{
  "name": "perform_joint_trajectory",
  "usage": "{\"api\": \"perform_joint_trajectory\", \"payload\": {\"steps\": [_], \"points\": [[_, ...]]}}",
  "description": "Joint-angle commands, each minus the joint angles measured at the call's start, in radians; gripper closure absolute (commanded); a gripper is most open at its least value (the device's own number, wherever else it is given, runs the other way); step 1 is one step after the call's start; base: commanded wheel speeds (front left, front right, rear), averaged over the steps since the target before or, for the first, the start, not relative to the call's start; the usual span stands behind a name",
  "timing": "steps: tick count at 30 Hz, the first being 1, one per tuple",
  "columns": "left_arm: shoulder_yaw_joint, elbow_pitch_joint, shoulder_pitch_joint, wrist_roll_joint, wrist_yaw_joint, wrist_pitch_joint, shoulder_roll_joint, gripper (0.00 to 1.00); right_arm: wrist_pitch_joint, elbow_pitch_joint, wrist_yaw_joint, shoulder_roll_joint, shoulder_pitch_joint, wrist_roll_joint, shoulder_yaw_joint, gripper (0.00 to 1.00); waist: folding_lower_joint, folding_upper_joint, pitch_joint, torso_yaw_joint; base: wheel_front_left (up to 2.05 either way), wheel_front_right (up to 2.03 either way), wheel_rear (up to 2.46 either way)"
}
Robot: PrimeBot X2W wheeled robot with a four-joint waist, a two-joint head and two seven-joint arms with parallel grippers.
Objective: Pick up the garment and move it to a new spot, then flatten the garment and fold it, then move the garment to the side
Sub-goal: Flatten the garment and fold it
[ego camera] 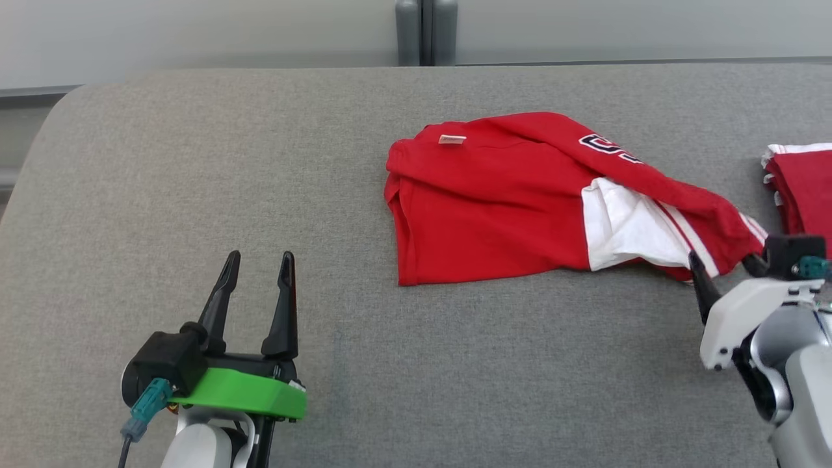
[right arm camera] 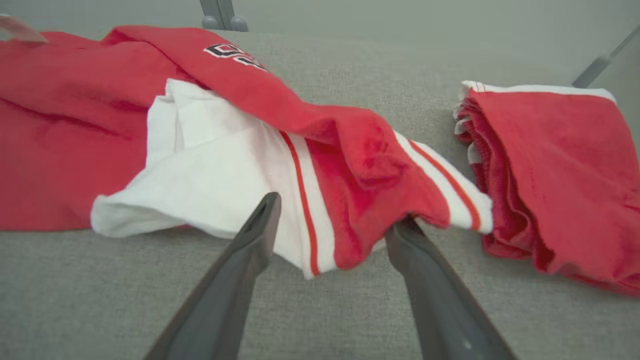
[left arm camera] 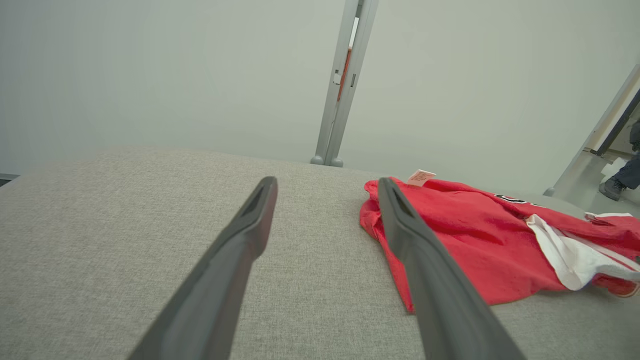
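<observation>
Two red garments on one grey woven worktop (ego camera: 195, 162), which has a rounded corner at the upper left of the head view. Pale grey-green wall (ego camera: 195, 32) behind it, grey upright post (ego camera: 426, 32) at top centre. In the left wrist view there's an opening at the far right edge, with a person's shoe (left arm camera: 612, 187) on the floor there.

The garment (ego camera: 494, 208) is centre-right in the head view, loosely half-folded and wrinkled. Red body, white panel and red/white striped edge toward the right, dark lettering on the top fold, small pale label (ego camera: 452, 139) at its upper left. The other item is a folded stack (ego camera: 806, 188), red with white trim, at the right edge just beside the striped end. Can't tell if they touch.

- left gripper (ego camera: 260, 260): lower left of the head view, released, fingers spread over bare worktop, well apart from the garment's left edge.
- right gripper (right arm camera: 337, 217): lower right of the head view, released, fingers wide apart at the striped end. In the right wrist view the striped edge lies between the two tips and drapes over the right-hand one. Nothing pinched.
</observation>
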Motion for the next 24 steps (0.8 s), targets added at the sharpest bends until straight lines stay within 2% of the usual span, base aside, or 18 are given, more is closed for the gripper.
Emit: {"api": "perform_joint_trajectory", "payload": {"steps": [1,7,11,18,24], "points": [[0.004,-0.004,0.012,-0.004,-0.003,0.0,0.003,0.0,0.013,-0.02,-0.001,0.004,0.036,0.004,-0.003,0.0,0.0,0.0,-0.014,-0.021,0.0,0.0,0.0],[0.0,-0.007,0.009,-0.001,-0.003,0.0,0.003,0.0,0.031,-0.134,-0.001,0.057,0.139,0.024,0.002,0.0,0.0,0.0,-0.012,-0.053,0.0,0.0,0.0],[0.003,-0.009,0.001,0.004,-0.003,0.0,0.003,0.0,0.007,-0.18,-0.001,0.05,0.125,-0.056,0.067,0.0,0.0,0.0,-0.004,-0.064,0.0,0.0,0.0],[-0.011,-0.006,-0.018,0.006,-0.003,0.0,0.003,0.0,0.024,-0.1,-0.001,0.006,0.014,-0.212,0.178,0.0,0.0,0.0,0.011,-0.054,0.0,0.0,0.0],[-0.019,-0.002,-0.026,0.003,-0.003,0.0,0.003,0.0,0.03,0.006,-0.001,-0.013,-0.074,-0.234,0.246,0.0,0.0,0.0,0.023,-0.032,0.0,0.0,0.0]]}}
